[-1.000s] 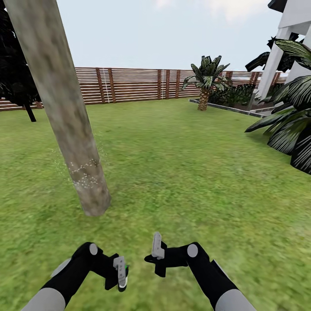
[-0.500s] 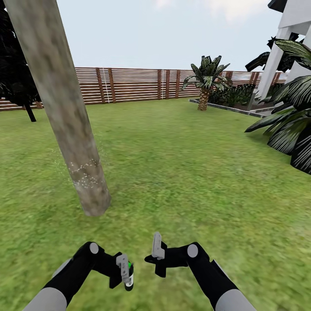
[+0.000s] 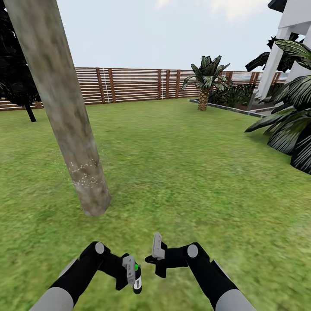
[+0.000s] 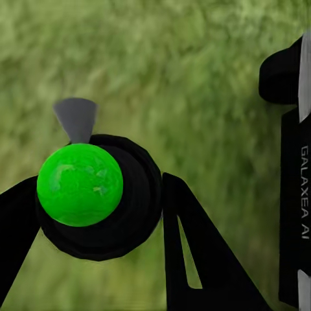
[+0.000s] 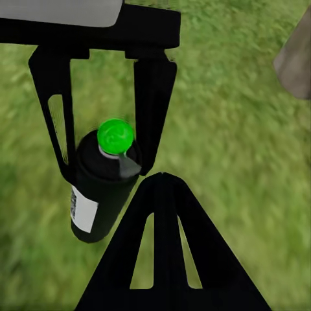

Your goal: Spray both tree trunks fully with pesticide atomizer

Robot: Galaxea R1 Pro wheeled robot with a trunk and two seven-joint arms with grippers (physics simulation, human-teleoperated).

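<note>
A thick, pale mottled tree trunk (image 3: 65,108) leans up the left of the head view, with a band of fine white specks low on it; a corner of the trunk (image 5: 295,58) also shows in the right wrist view. My left gripper (image 3: 131,274) is low over the grass, shut on the pesticide atomizer (image 3: 136,280), a small dark bottle with a green top and white label. The left wrist view looks down on the atomizer (image 4: 97,194) between both fingers. The right wrist view shows the atomizer (image 5: 97,188) in the left gripper (image 5: 103,172). My right gripper (image 3: 157,246) (image 5: 162,178) is shut and empty, just right of it.
A brown slatted fence (image 3: 129,84) runs across the back. A black-leaved tree (image 3: 17,77) stands far left and a short palm (image 3: 207,77) near the fence. Large dark fronds (image 3: 289,125) and a white house (image 3: 289,43) close the right side. Open lawn (image 3: 185,172) lies ahead.
My left gripper has moved right, toward the right gripper, carrying the atomizer; the bottle's green top and label now show more. The right arm, trunk and view have stayed still.
</note>
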